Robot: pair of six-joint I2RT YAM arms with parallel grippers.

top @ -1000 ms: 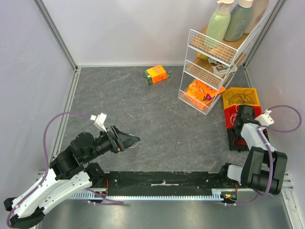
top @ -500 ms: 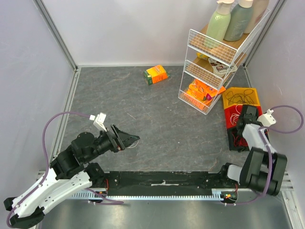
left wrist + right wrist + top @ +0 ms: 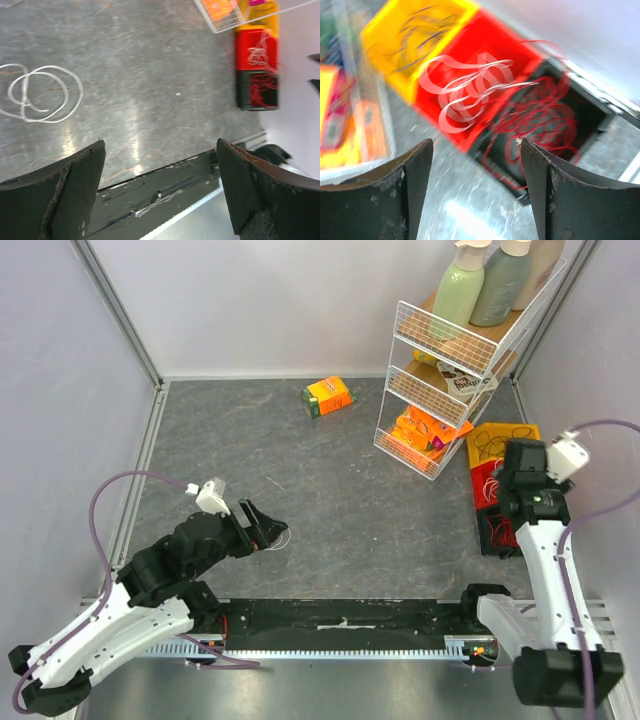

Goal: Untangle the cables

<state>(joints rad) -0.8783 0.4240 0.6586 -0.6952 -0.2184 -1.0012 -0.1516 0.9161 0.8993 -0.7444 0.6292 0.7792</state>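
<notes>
Grey, stone-patterned table (image 3: 340, 490) fills the whole cell. In its far right corner stands a white wire rack (image 3: 432, 328) of three tiers, with bottles (image 3: 462, 285) on top and orange packets (image 3: 425, 430) in the lowest tier.

Just beside the rack, three bins sit touching in a row along the right wall. The yellow bin (image 3: 390, 65) is farthest from the arms, the red bin (image 3: 440, 125) is in the middle, and the black bin (image 3: 590, 102) is nearest.

The right gripper (image 3: 477, 190) hangs above this row with its fingers spread wide and nothing between them. The left gripper (image 3: 160, 190) is well above the near left part of the table, also spread wide and empty.

An orange box (image 3: 328, 396) lies alone near the back wall.

The black cables (image 3: 427, 27) lie in the yellow bin, the white cables (image 3: 470, 85) curl in the red bin, and the red cables (image 3: 540, 120) fill the black bin. The right wrist view is smeared. The red strands seem to rise over the rim toward the red bin, but I cannot tell whether they catch on the white ones.

A loose white cable (image 3: 42, 94) lies flat on the table in a few overlapping loops. It is just beyond the left gripper's tips and apart from them.
</notes>
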